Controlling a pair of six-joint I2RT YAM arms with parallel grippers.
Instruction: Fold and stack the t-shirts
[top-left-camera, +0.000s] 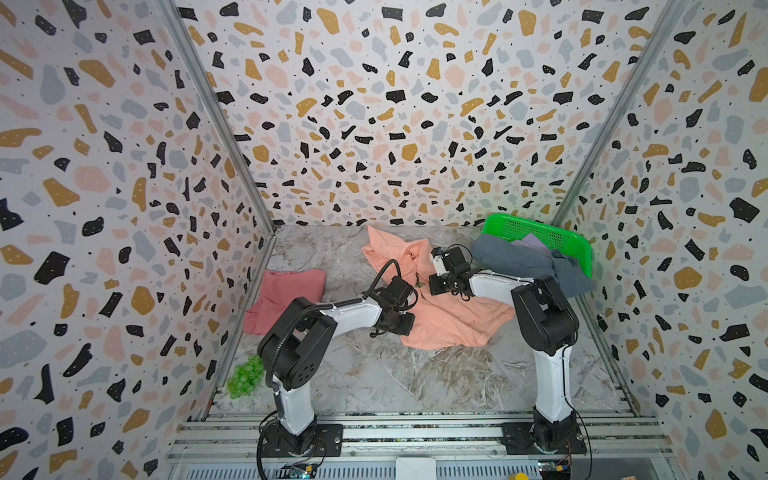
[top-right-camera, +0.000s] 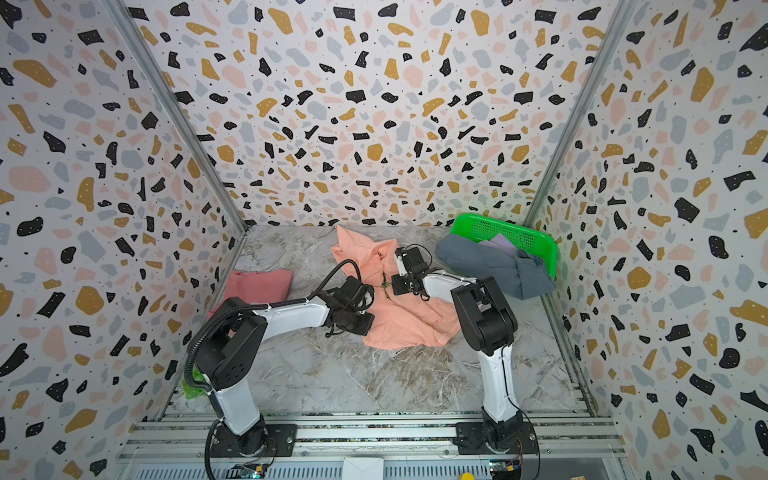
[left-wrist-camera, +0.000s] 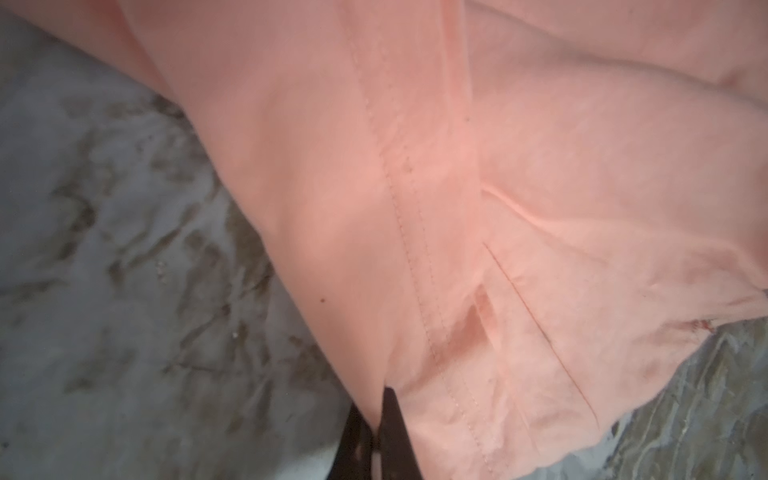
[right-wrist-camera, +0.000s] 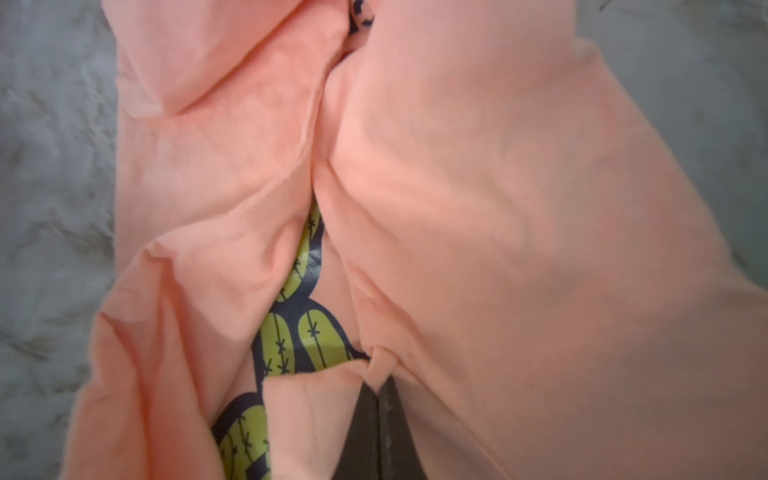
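A crumpled peach-orange t-shirt (top-left-camera: 453, 320) (top-right-camera: 399, 324) lies mid-table. My left gripper (top-left-camera: 401, 324) (top-right-camera: 359, 322) (left-wrist-camera: 379, 401) is shut on its near-left edge by the stitched hem (left-wrist-camera: 415, 257). My right gripper (top-left-camera: 440, 284) (top-right-camera: 401, 286) (right-wrist-camera: 378, 386) is shut on a small pinch of the same shirt's cloth, beside the green cactus print (right-wrist-camera: 309, 336). A folded dusty rose-red t-shirt (top-left-camera: 286, 291) (top-right-camera: 257, 284) rests at the left wall. A slate blue-grey t-shirt (top-left-camera: 523, 262) (top-right-camera: 490, 262) and a pale lavender t-shirt (top-left-camera: 534, 243) (top-right-camera: 500, 241) spill from the basket.
A bright green perforated basket (top-left-camera: 552, 235) (top-right-camera: 519, 230) stands tilted in the back right corner. A cluster of small green balls (top-left-camera: 245, 376) (top-right-camera: 193, 386) lies at the front left by the wall. Marbled tabletop (top-left-camera: 395, 374) shows in front of the shirt.
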